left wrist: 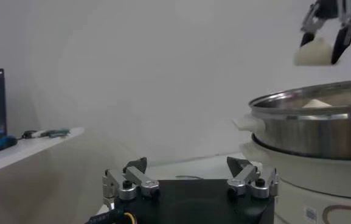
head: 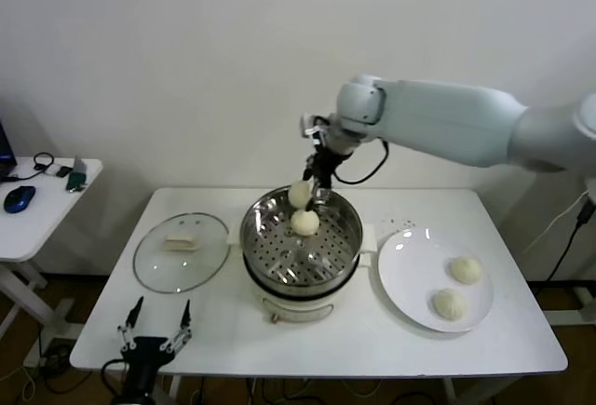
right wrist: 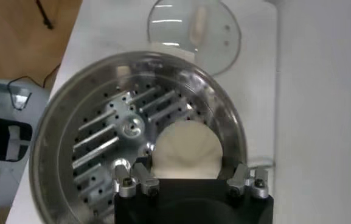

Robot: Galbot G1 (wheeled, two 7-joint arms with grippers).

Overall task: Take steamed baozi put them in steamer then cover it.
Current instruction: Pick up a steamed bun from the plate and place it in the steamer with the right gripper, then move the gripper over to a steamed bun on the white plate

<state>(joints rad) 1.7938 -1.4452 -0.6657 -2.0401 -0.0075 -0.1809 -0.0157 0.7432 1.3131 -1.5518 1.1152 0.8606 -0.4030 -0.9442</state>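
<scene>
While our right tool hangs over the steamer in the head view, it pinches one baozi above the back rim; a second bun already sits on the perforated tray, and two more wait on the white plate just right of the steamer. Left of the steamer the glass cover lies flat on the desk, and our left tool idles at the desk's front edge, well clear of the steamer, fingers spread.

From the left wrist, that tool stands wide and empty, with the steamer rising beside it and the held bun pinched above its rim.

From the right wrist, our tool frames the bun over the tray.

We judge the buns light, soft and easily dented, best pinched gently across the widest part. The cover looks heavier, slick and breakable; its block handle is the place to grip.
</scene>
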